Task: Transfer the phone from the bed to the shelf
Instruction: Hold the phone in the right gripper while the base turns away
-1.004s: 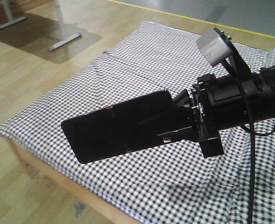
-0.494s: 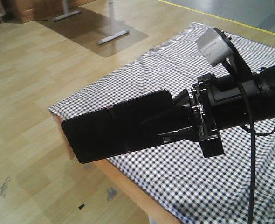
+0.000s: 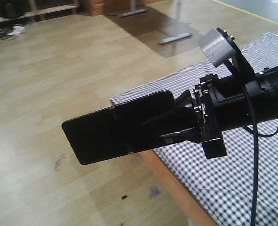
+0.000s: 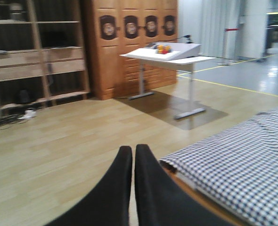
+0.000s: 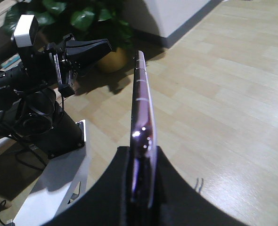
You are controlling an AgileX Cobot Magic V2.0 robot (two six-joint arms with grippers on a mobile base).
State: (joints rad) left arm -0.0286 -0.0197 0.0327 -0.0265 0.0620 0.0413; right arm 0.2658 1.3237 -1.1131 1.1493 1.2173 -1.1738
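Bed point(image 3: 252, 179) slides right, floor point(image 3: 59, 94) now under phone point(image 3: 110, 129); right fingers point(image 5: 172, 197) clamp its end, left fingers point(image 4: 120, 188) pressed together, empty. Keep clamp firm and phone level while turning.

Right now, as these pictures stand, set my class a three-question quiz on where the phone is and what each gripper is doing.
1. True or false: the phone lies flat on the bed.
2. What is between the fingers of the left gripper? A the phone; B nothing; C checked cloth.
3. Fill in: the phone is clamped in the ____ gripper.

Key
1. False: it is held up in the air.
2. B: the fingers are closed together.
3. The right gripper.
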